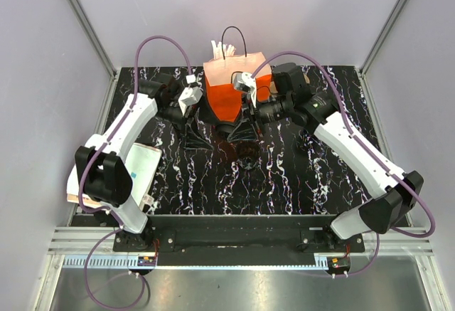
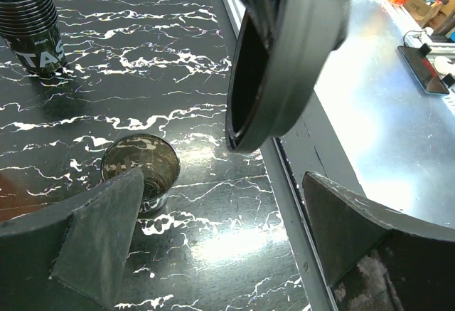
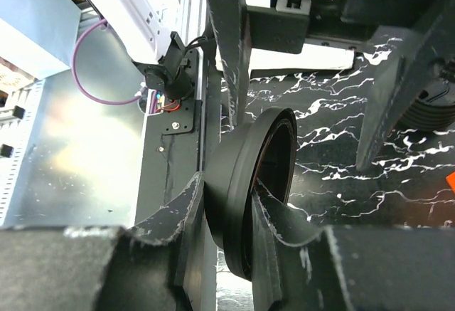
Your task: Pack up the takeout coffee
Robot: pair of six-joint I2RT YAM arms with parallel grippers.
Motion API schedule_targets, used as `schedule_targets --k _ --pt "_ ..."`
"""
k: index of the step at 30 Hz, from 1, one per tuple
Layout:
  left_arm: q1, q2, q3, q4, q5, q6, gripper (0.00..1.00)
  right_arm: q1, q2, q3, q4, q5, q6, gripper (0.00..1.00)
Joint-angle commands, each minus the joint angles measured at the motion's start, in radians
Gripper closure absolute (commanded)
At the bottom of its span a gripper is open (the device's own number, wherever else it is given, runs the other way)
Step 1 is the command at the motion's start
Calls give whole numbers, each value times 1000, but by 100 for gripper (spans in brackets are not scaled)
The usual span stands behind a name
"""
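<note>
The takeout coffee (image 2: pixel 140 172), a small dark glossy cup with no lid on it, stands on the marbled table just beyond my left finger. My left gripper (image 2: pixel 222 183) (image 1: pixel 193 137) is open with nothing between its fingers. In the air to the cup's right hangs a squat black ringed lid (image 2: pixel 284 62) (image 3: pixel 249 190), tilted on edge. My right gripper (image 3: pixel 231 197) (image 1: pixel 242 127) is shut on its rim. The orange paper bag (image 1: pixel 234 87) stands upright at the back centre, just behind both grippers.
A taller stack of black cups (image 2: pixel 32 26) (image 3: pixel 434 104) stands further along the table. The table's front edge and metal rail (image 2: pixel 298 183) run close by on the right of the left wrist view. A white folded sheet (image 1: pixel 138 169) lies at the table's left edge.
</note>
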Motion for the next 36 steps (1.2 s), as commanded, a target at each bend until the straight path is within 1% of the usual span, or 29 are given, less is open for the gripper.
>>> schedule_targets --k 1,9,13,16,20,21,23,30,33,34,36 --pt "-14 -55 35 -189 238 2 5 -26 -8 -21 96 -58 55 77" --pt "-61 -62 54 -192 240 -4 9 -41 27 -57 183 -104 153 77" --pt "-65 -61 61 -190 240 -16 14 -47 39 -70 214 -107 172 76" --pt "-68 -55 69 -189 240 -31 22 -49 41 -77 226 -109 182 76" --pt "-72 -49 71 -190 240 -36 35 -52 39 -85 233 -106 187 76" --pt "-74 -48 74 -190 240 -41 45 -52 38 -87 239 -106 187 76" --pt "-78 -45 74 -190 240 -41 48 -54 38 -90 239 -104 189 76" --pt "-88 -48 74 -190 240 -44 49 -54 41 -94 245 -100 186 76" --pt "-92 -50 72 -189 238 -44 57 -54 41 -97 245 -92 182 76" --pt "-92 -49 71 -189 238 -42 65 -54 42 -97 245 -92 182 76" --pt "-92 -48 68 -190 238 -42 69 -54 39 -97 245 -89 184 75"
